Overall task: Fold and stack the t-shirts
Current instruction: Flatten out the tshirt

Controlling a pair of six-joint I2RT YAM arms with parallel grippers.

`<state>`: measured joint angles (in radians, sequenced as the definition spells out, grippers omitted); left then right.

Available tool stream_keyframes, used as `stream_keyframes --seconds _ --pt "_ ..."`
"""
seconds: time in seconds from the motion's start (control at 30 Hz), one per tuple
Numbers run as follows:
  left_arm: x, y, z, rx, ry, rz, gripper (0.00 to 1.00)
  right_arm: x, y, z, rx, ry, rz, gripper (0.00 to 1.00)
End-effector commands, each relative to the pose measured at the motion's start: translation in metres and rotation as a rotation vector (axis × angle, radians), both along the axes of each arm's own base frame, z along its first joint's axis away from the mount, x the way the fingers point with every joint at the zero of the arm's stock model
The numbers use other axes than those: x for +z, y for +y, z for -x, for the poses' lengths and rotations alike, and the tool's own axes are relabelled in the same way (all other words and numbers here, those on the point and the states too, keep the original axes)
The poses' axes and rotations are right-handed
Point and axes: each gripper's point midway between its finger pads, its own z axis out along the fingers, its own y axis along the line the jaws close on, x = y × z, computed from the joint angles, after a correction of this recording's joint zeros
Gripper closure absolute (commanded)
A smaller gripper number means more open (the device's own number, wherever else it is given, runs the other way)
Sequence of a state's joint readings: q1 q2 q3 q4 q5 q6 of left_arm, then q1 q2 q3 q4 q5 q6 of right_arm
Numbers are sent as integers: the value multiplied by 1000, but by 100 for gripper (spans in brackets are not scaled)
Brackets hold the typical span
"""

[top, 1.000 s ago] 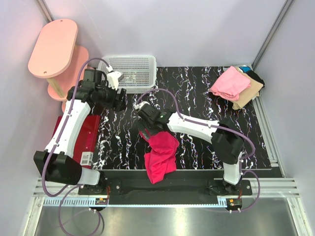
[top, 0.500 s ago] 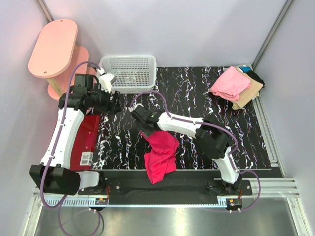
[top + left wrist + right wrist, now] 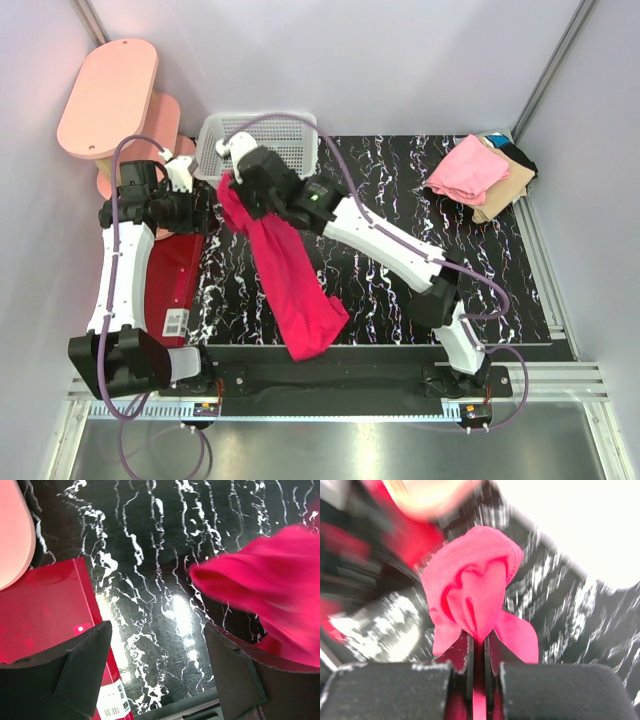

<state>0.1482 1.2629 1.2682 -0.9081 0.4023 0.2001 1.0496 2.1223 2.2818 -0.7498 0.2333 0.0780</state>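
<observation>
The right gripper (image 3: 233, 190) is clenched on a small bunched tuft of the magenta-red t-shirt (image 3: 288, 275), just in front of the near-left corner of the white mesh basket (image 3: 262, 117). In the right wrist view the jaws stand almost together with only a fold of cloth pinched between them. From that pinch the shirt trails as 1 long, twisted strip away from the basket, and its far end lies on the marbled table (image 3: 400, 180).

The left gripper (image 3: 200, 212) hovers just left of that same basket corner with its jaws wide apart, grasping nothing.

Risks, as I judge them:
- The pinch is shallow. The weight of the cloth trailing away from the basket could pull the tuft out, dropping the shirt in a heap.
- The shirt is roped, not spread. Laid down like this, it would fold crookedly.
- The held end sits close to the basket rim, so cloth or the purple cable (image 3: 300, 120) looping over the basket could snag on the mesh.
- The 2 grippers are near each other at that corner and could collide.

The folded pink, tan and black t-shirts (image 3: 478, 178) are stacked well to the right of the basket.
</observation>
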Motion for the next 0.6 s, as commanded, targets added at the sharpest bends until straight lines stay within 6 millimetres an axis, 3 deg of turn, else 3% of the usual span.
stream_keyframes --seconds 0.0,0.1,0.2,0.23,0.27,0.3,0.33,0.37,0.4,0.43,0.5,0.57 --pt "14 -3 -4 2 -69 41 21 110 -15 1 -33 -194 -124 100" --pt "17 -6 -4 -1 -79 63 21 147 -46 -4 -117 -285 -130 100" --pt "20 -11 -4 -9 -80 87 21 162 -84 -6 -215 -333 -100 100" --pt "21 -12 -3 -13 -80 95 21 148 -95 -10 -252 -325 -51 100" --pt "21 -13 -5 -12 -79 101 21 163 -116 -9 -299 -326 -97 100" --pt "20 -14 -4 -12 -73 110 21 162 -129 -11 -323 -323 -93 100" --pt "21 -16 -5 -18 -74 121 21 136 -138 -13 -352 -286 -58 100" --pt "21 -17 -5 -20 -72 129 21 156 -158 -8 -388 -300 -131 100" --pt "22 -19 -6 -22 -72 139 21 151 -178 -15 -435 -294 -128 100" --pt "23 -21 -6 -25 -71 144 21 133 -192 -17 -474 -275 -93 100" --pt "25 -22 -7 -21 -72 153 21 136 -224 -21 -534 -261 -126 100" --pt "31 -23 -6 -20 -86 159 22 123 -221 -21 -507 -222 -126 100"
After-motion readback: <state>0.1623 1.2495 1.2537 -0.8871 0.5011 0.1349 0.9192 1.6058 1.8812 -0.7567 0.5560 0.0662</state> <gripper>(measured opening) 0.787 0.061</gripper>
